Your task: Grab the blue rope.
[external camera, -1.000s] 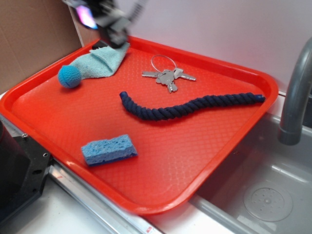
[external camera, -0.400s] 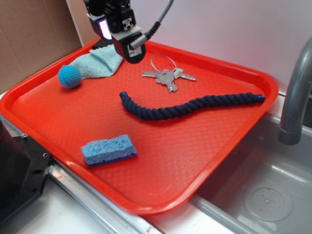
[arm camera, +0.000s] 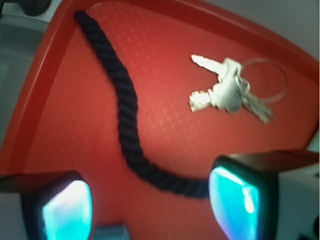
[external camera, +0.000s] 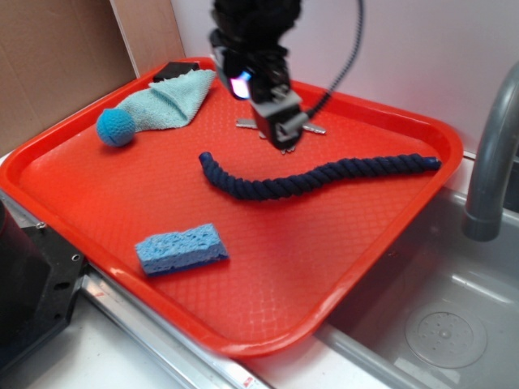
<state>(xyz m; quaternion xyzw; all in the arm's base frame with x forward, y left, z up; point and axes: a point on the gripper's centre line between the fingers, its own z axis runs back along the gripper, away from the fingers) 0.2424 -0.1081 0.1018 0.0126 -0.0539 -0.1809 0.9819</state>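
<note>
Hovering gripper (external camera: 282,134), fingers spread, above the keys (arm camera: 227,92).
Blue rope (external camera: 308,178): thick navy twisted cord, wavy, flat on the red tray (external camera: 122,194).

Black arm w/ black cable; end effector (external camera: 280,128) grey, glowing cyan-lit pads (arm camera: 66,211), purple LED.

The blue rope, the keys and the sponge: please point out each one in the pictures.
blue rope (external camera: 324,173), exterior view, middle of the cord
keys (arm camera: 226,94), wrist view, on the key heads by the ring
sponge (external camera: 182,248), exterior view, middle of its top face
</note>
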